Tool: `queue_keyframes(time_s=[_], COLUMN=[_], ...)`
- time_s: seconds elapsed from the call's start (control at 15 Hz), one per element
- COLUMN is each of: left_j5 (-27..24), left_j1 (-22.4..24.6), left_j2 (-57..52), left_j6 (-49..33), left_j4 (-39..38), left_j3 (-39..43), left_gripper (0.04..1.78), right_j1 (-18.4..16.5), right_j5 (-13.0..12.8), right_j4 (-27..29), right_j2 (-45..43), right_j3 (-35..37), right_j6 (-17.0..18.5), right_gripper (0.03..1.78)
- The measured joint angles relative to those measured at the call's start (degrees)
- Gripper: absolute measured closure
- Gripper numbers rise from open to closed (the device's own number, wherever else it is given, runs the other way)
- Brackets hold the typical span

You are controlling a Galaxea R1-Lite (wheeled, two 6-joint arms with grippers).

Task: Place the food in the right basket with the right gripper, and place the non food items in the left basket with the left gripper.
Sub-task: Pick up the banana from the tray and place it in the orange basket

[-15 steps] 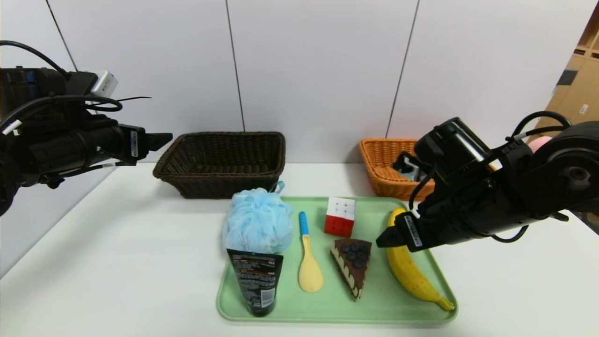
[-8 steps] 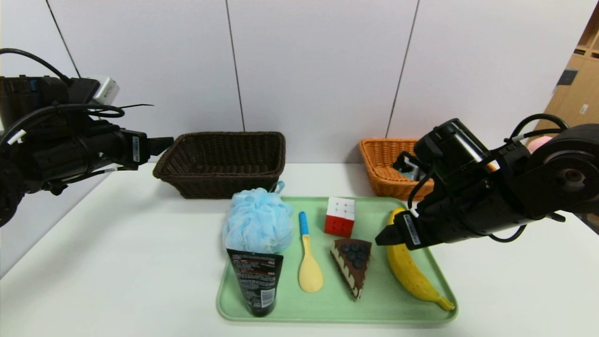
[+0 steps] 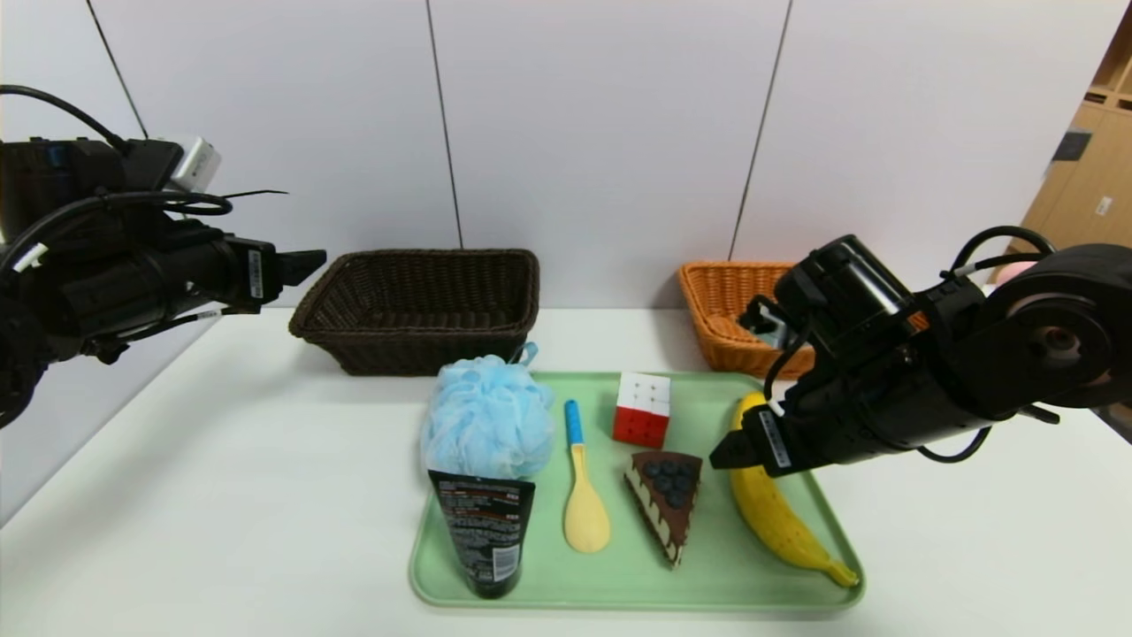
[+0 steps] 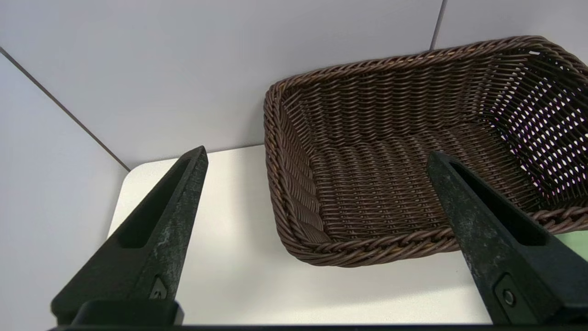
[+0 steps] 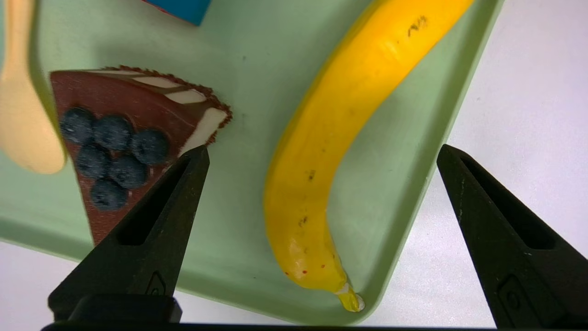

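Banana (image 3: 778,509) lies along the right side of the green tray (image 3: 619,588), untouched; cake slice (image 3: 668,504) lies just beside it toward the tray's middle. Right gripper (image 3: 721,456) hangs above the banana's upper half. Head view shows only its dark tip there; right wrist view shows the fingers (image 5: 151,230) spread wide, banana (image 5: 330,151) lying between them and the cake slice (image 5: 124,138) under one finger, nothing gripped.

Rest of tray, head view: yellow spoon (image 3: 584,495), puzzle cube (image 3: 643,409), blue bath pouf (image 3: 486,420), black tube (image 3: 482,531) standing at the near left corner in front of the pouf.

Orange basket (image 3: 730,318) sits behind the tray to the right, partly hidden by the right arm. Dark basket (image 3: 420,305) sits behind to the left.

Left gripper (image 3: 305,263) is held up at far left, off the tray. Left wrist view alone shows its fingers (image 4: 151,239) wide apart, holding nothing, facing the dark basket (image 4: 413,151)
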Motion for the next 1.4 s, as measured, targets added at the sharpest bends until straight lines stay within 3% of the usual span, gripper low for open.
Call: queue_keyframes(time_s=[0.33, 0.67, 1.07, 1.27, 1.33, 1.4], left_j5=[0.0, -0.1, -0.1, 0.0, -0.1, -0.1], left_j1=[0.2, 0.8, 0.9, 0.9, 0.8, 0.9], left_j2=[-0.2, 0.1, 0.4, 0.4, 0.4, 0.4], left_j6=[0.1, 0.2, 0.3, 0.3, 0.3, 0.3], left_j4=[-1.0, -4.9, -5.1, -5.1, -5.1, -5.1], left_j3=[1.2, 1.3, 1.8, 2.0, 2.1, 2.2], left_gripper=[0.13, 0.13, 0.13, 0.13, 0.13, 0.13], right_j1=[0.0, 0.1, 0.1, 0.1, 0.1, 0.1], right_j5=[-0.5, -3.0, -3.0, -2.9, -3.0, -3.0], right_j4=[-5.4, -6.0, -6.9, -12.3, -14.0, -15.0], right_j2=[2.1, 4.2, 5.0, 5.2, 5.2, 5.2], right_j3=[1.6, 2.4, 3.7, 6.7, 7.8, 8.5], right_j6=[0.0, -0.1, 0.0, -0.6, -1.0, -1.3], right_gripper=[0.1, 0.1, 0.1, 0.1, 0.13, 0.34])
